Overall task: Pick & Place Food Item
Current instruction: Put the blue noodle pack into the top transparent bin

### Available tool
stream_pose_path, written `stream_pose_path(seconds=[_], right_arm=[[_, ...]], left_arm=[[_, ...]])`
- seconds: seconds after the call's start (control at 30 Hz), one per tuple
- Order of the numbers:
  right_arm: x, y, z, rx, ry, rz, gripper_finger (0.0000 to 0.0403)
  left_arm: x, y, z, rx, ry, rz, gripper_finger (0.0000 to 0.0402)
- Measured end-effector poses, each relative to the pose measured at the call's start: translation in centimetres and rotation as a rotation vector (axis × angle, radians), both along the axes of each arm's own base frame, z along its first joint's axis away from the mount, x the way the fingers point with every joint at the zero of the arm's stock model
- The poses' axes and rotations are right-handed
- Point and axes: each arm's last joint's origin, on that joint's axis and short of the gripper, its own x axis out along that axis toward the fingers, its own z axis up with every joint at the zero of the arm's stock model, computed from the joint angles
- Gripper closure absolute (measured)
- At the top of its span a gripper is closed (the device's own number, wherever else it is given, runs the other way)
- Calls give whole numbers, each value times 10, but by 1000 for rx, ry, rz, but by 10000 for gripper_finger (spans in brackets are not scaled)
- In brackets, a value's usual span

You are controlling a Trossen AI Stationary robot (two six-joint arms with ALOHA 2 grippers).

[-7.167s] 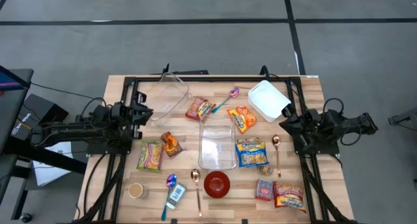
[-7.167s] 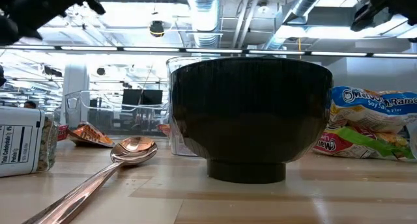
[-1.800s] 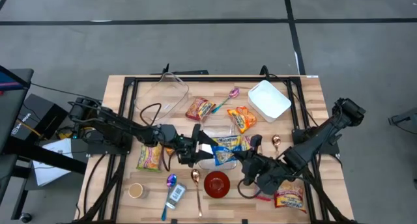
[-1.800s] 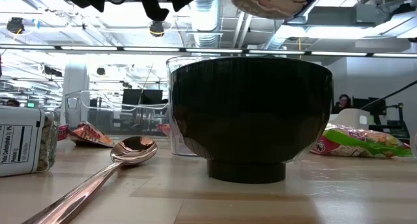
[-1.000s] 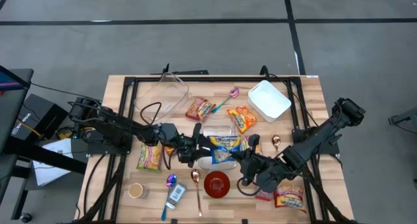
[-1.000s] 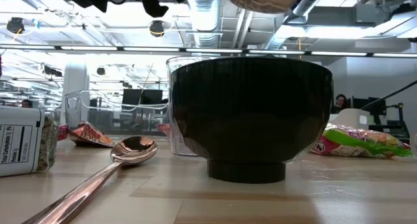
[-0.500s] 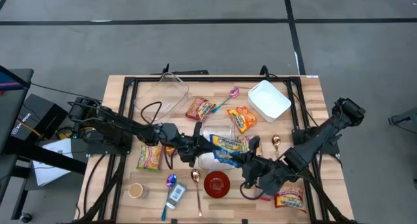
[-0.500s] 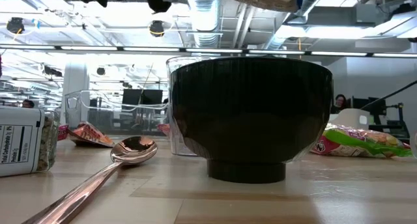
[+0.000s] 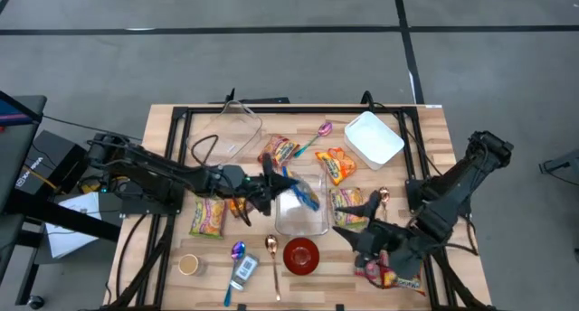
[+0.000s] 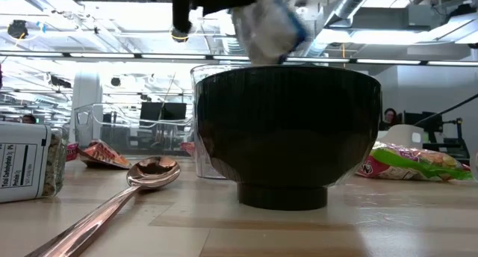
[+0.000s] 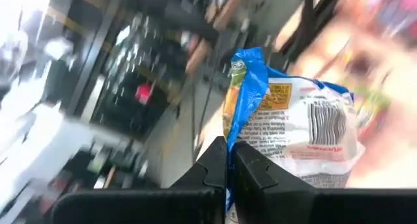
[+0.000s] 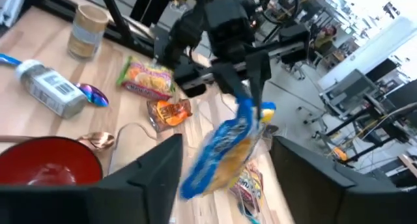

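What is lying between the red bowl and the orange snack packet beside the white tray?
In the high view, the clear container lies between the red bowl and the orange packet. The left gripper holds the blue packet above it.

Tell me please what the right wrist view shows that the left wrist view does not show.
Only the right wrist view shows the left gripper from outside, the red bowl, the spice jar and the paper cup on the table. Only the left wrist view shows the barcode on the packet. Both show the blue noodle packet pinched in the left gripper.
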Motion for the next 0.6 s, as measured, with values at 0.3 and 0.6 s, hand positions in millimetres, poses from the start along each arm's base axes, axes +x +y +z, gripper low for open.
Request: stream_pose_path(seconds=[0.3, 0.6], right_arm=[[-23, 11, 3, 5, -57, -13, 159], [-26, 13, 3, -1, -66, -16, 163]], left_arm=[[-69, 25, 34, 35, 55, 297, 401], [-115, 69, 38, 21, 68, 502, 401]])
